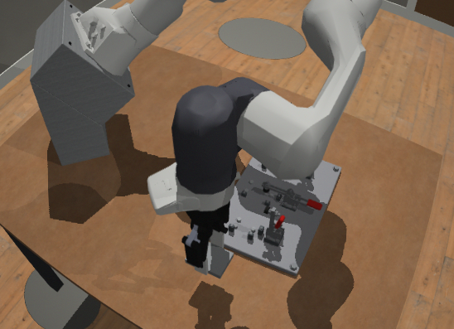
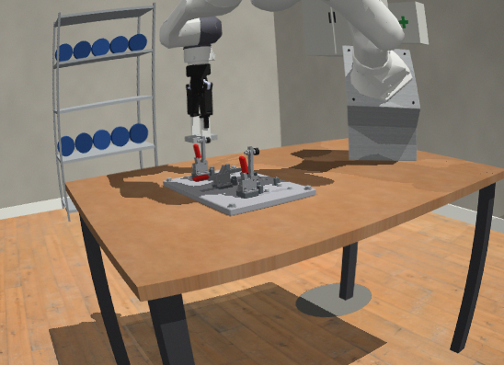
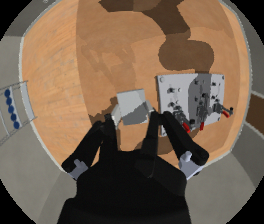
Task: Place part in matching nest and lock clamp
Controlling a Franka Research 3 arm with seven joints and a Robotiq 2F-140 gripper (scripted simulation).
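Observation:
The part, a grey flat block (image 1: 222,264) (image 2: 189,139) (image 3: 132,102), hangs level above the table beside the fixture. My gripper (image 1: 211,254) (image 2: 200,131) (image 3: 133,107) is shut on it, one fingertip on each of two opposite sides. The fixture plate (image 1: 327,170) (image 2: 216,199) (image 3: 183,80) bears three nests. The clamp nearest the part has its red handle (image 1: 280,222) (image 2: 197,151) and bar raised: open. The middle clamp's handle (image 1: 314,205) (image 2: 200,177) lies low; its lock cannot be judged. The far clamp's handle (image 2: 244,165) and bar stand up: open; the arm mostly hides it in the top view.
The raised bar (image 2: 203,147) of the nearest clamp stands close to the part's line of sight in the exterior view. Corner bolts (image 1: 293,267) (image 2: 232,205) stick up from the plate. The robot's pedestal (image 1: 79,124) (image 2: 383,133) stands at the table's other end.

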